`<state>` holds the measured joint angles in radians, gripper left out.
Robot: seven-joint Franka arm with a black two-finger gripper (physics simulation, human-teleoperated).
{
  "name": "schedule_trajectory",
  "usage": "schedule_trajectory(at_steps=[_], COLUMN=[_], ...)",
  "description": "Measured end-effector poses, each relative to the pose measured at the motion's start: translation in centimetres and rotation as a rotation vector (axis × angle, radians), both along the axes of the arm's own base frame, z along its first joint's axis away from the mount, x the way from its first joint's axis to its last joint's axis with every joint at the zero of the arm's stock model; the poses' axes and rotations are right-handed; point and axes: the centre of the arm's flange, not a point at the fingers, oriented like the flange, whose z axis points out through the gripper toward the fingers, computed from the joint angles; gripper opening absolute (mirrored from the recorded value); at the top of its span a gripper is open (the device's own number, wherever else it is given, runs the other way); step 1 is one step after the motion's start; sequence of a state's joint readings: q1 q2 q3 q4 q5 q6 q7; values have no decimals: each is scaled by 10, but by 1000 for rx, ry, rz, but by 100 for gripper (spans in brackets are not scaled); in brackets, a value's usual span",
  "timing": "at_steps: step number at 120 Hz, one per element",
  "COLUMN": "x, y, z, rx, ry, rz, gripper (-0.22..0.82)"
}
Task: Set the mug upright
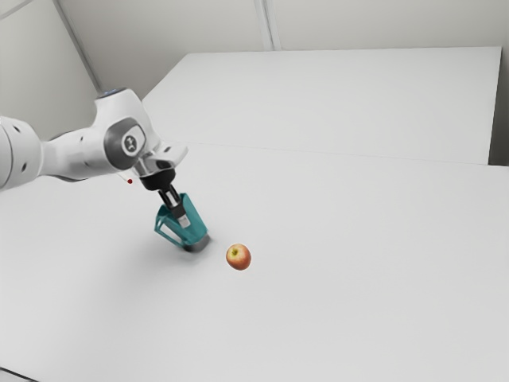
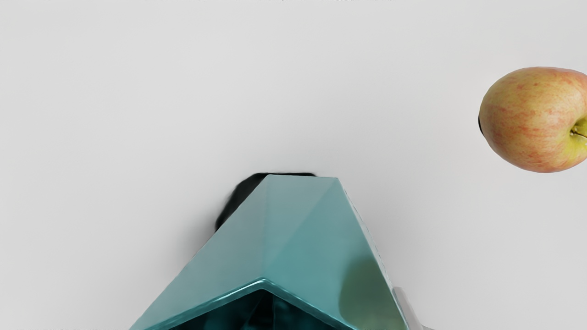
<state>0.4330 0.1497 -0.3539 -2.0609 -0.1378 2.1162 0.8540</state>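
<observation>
The black gripper (image 1: 181, 216) reaches down over the teal faceted mug (image 1: 193, 225) and is shut on its side. In the exterior view the mug's mouth faces up toward the hand and its handle faces the exterior view's left; the body leans in line with the hand. The wrist view has the mug (image 2: 298, 229) with its rim nearest the hand and its base farther away. Part of the gripper (image 2: 406, 309) lies along the mug's outside; the rest is hidden by the mug. Whether the base touches the table cannot be told.
A red-yellow apple (image 1: 238, 257) rests on the white table (image 1: 342, 239), a short way from the mug's base toward the exterior view's right. The wrist view also has the apple (image 2: 532, 121), apart from the mug. A dark shadow lies by the mug's base.
</observation>
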Motion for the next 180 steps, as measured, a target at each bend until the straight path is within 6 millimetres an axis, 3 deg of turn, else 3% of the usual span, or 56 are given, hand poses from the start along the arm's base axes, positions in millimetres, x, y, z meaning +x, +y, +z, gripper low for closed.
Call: schedule_trajectory(at_steps=[29,124,159,180], x=[-8,-33,-40,-40], y=[-22,-34,-54,-57], z=[-1,-12,-21,-28], rx=[110,174,193,207], ry=[-29,12,60,82], rz=[29,230,216,214], gripper=[-18,-18,-18,-19])
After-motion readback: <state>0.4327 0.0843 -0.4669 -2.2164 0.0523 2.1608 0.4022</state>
